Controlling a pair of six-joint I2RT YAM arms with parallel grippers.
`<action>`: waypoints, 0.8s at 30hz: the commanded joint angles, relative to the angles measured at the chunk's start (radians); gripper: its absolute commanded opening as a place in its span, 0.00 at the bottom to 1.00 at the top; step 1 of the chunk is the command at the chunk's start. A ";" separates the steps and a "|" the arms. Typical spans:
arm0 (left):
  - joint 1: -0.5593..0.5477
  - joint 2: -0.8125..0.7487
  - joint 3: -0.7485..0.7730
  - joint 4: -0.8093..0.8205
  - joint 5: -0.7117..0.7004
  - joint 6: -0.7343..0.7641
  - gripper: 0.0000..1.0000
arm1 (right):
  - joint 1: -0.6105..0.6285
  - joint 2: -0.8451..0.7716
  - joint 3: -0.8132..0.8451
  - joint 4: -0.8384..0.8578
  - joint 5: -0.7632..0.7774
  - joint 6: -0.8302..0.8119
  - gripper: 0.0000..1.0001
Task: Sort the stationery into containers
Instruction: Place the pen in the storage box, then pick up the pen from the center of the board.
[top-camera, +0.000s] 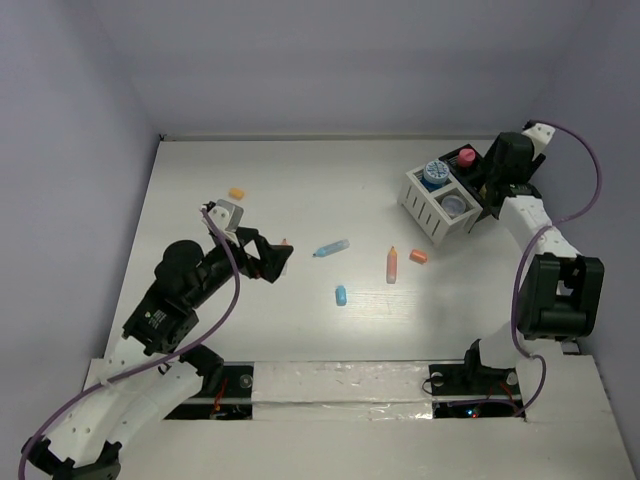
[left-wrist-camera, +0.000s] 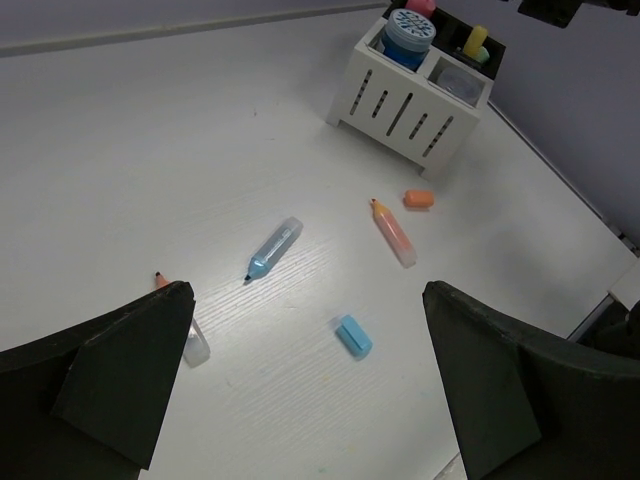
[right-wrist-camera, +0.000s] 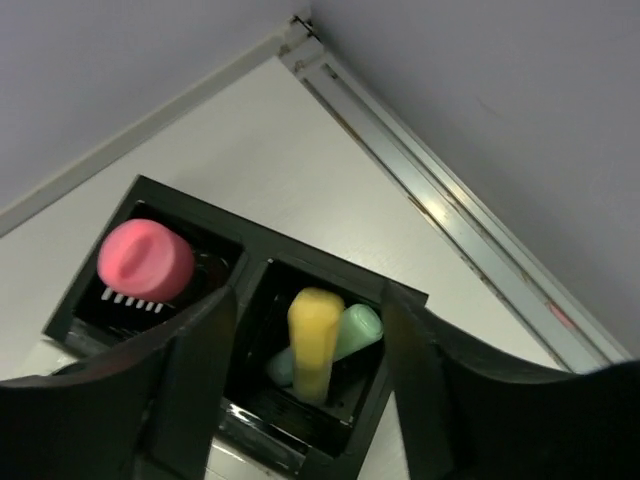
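**Progress:** Task judged partly done.

**Stowed:** Organizer stood at far right of table. Its white half held a blue jar and a grey jar, 1 per compartment. In the black half, a pink jar sat in 1 compartment. A yellow piece and a mint piece sat together in the next.

**Outstanding:** 6 pcs lay loose on the table.
- Blue marker, orange marker, orange capsule and blue capsule lay mid-table.
- A 2nd orange capsule lay far left.
- A pale marker w/ orange tip was partly hidden beside the left finger.

**Grippers:**
- Right gripper hung over the black compartment w/ fingers apart. The yellow piece lay below, untouched by either finger, so judged released.
- Left gripper was spread wide, empty, above the table near the pale marker.

**Assessment:** Approx. half sorted. The pale marker looked the likeliest next pick for the left arm.
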 joint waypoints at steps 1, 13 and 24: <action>0.001 0.004 0.008 0.023 -0.013 0.010 0.99 | -0.005 -0.063 0.094 -0.024 -0.077 0.028 0.74; 0.001 0.031 0.009 0.018 -0.042 0.012 0.99 | 0.383 -0.122 0.129 -0.181 -0.789 -0.403 0.79; 0.011 0.007 0.014 0.008 -0.188 -0.002 0.99 | 0.597 0.248 0.385 -0.630 -0.815 -0.620 0.84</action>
